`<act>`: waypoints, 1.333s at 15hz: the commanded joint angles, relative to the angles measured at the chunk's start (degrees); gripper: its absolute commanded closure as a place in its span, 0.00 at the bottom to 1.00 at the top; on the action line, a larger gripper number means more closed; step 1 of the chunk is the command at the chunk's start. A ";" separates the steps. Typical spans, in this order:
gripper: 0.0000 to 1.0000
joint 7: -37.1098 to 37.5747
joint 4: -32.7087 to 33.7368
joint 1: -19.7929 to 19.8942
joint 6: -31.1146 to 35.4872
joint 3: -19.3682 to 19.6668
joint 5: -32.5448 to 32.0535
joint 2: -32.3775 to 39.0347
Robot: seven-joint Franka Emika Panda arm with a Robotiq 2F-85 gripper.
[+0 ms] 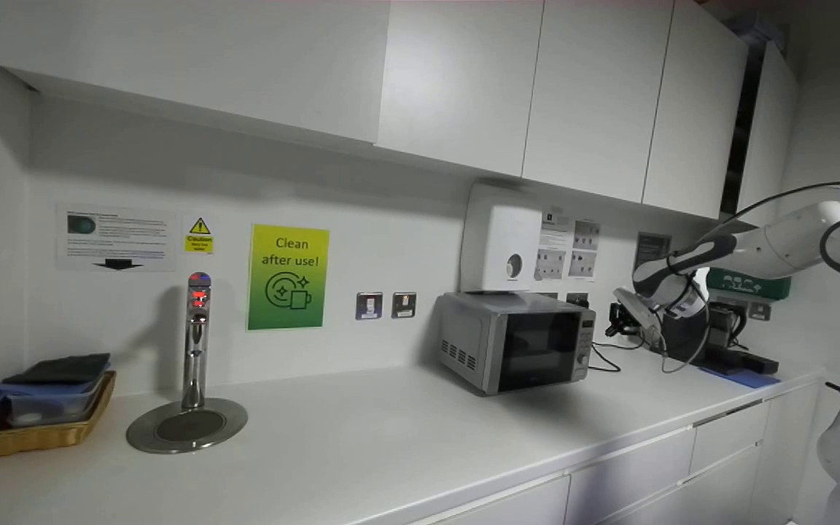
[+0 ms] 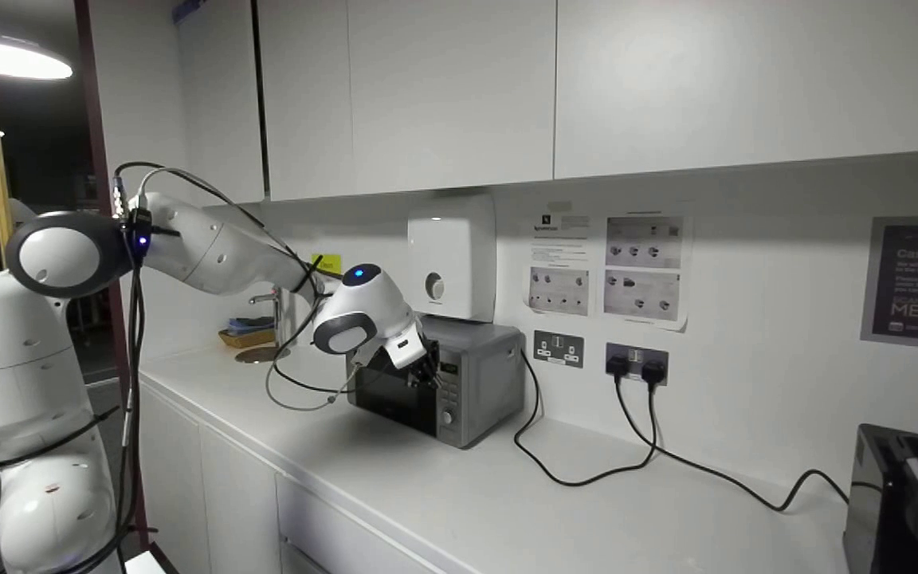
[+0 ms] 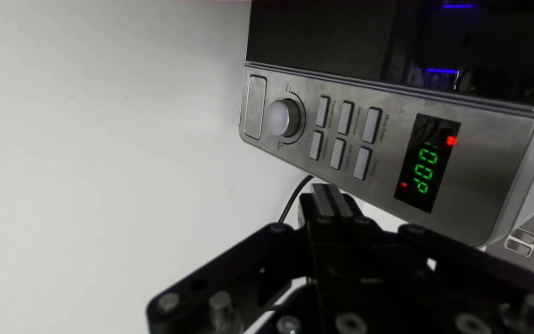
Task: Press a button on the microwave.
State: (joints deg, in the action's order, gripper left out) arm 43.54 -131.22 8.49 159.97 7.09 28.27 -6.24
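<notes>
The silver-grey microwave [image 1: 464, 332] stands on the counter with its dark door closed, and it also shows in an exterior view [image 2: 492, 383]. In the wrist view its control panel [image 3: 485, 181] fills the upper right. The panel has several grey buttons [image 3: 362, 163], a round knob [image 3: 282, 118] and a display [image 3: 427, 162] lit with green characters and red marks. My gripper [image 3: 332, 200] is shut with its fingertips together and nothing between them. In the wrist view the tips appear just below the panel's edge, near the buttons. In an exterior view the gripper [image 2: 427, 373] is in front of the panel; contact cannot be told.
A white dispenser [image 1: 500, 237] hangs on the wall above the microwave. A black cable [image 2: 535, 430] runs from the microwave's side. A black machine [image 2: 905, 502] stands farther along the counter [image 1: 362, 452]. A tap [image 1: 195, 343] and a basket [image 1: 44, 437] are at the opposite end.
</notes>
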 commanded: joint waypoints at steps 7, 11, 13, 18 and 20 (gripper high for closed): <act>1.00 -0.19 2.76 -1.69 4.55 -0.17 4.52 4.20; 1.00 -0.83 3.60 -2.16 5.71 -0.31 6.35 5.56; 1.00 -1.06 4.32 -2.32 6.28 -0.44 7.43 6.47; 1.00 -0.85 6.08 -2.22 7.87 -0.91 8.55 8.69; 1.00 -0.76 6.43 -2.18 8.23 -1.05 8.46 9.32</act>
State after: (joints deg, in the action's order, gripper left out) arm 43.50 -126.80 6.55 166.04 6.40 34.82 1.25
